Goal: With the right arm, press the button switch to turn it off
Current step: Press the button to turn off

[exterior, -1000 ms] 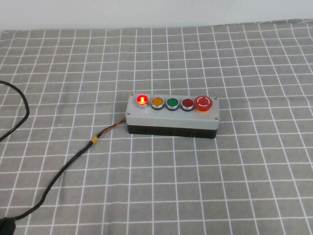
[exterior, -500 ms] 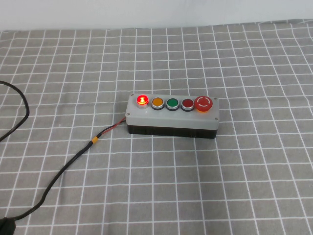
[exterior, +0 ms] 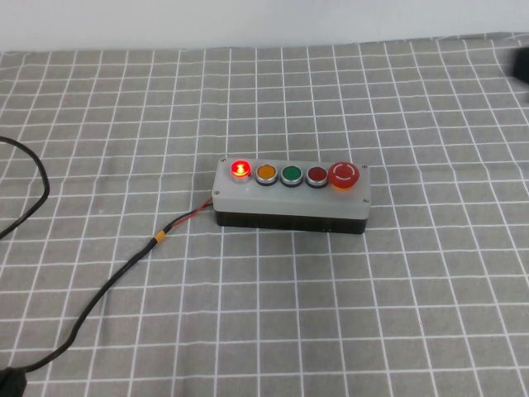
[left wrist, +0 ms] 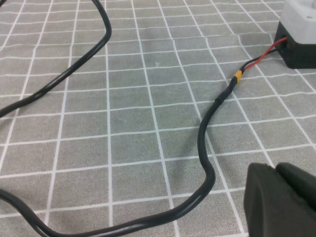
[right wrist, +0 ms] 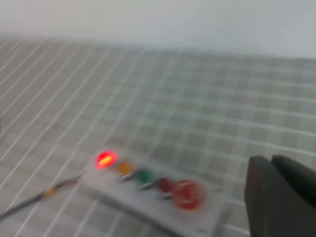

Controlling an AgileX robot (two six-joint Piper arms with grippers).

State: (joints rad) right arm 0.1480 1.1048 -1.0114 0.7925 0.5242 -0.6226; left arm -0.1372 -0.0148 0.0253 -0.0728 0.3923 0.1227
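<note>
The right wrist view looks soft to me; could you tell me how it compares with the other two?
Right wrist view: smeared throughout, the lit red button a glowing streak, right gripper a dark blur. High view: sharp, evenly lit, button box crisp. Left wrist view: cable clear, left gripper soft.

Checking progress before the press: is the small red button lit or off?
Lit: the button switch glows bright red. The right gripper is far off; the left gripper sits by the cable.

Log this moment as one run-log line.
button switch: lit, unpressed | right pincer: high, far from box, approaching | left pincer: low beside cable
</note>
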